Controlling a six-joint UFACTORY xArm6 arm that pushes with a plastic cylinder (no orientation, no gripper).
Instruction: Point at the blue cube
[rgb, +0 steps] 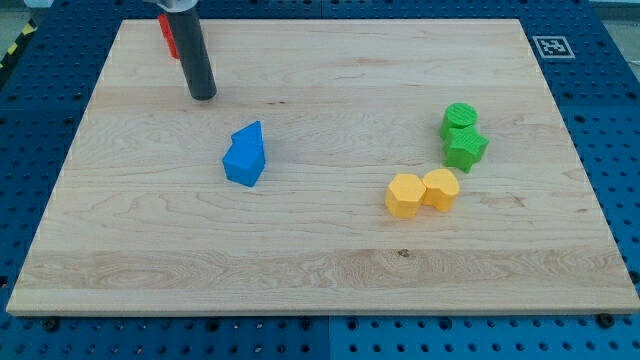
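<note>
Red block (168, 35): far left corner of the board, mostly hidden behind our rod; shape not readable.
My tip (202, 96): down on the wood just near of the red block; no pincer fitted, so nothing to open or hold.
Blue cube (245, 155): left of centre, near and right of my tip, apart from it; we judged pointing not yet done.
Yellow blocks (422, 192): two, touching, right of centre.
Green blocks (462, 135): two, touching, just beyond the yellows.
</note>
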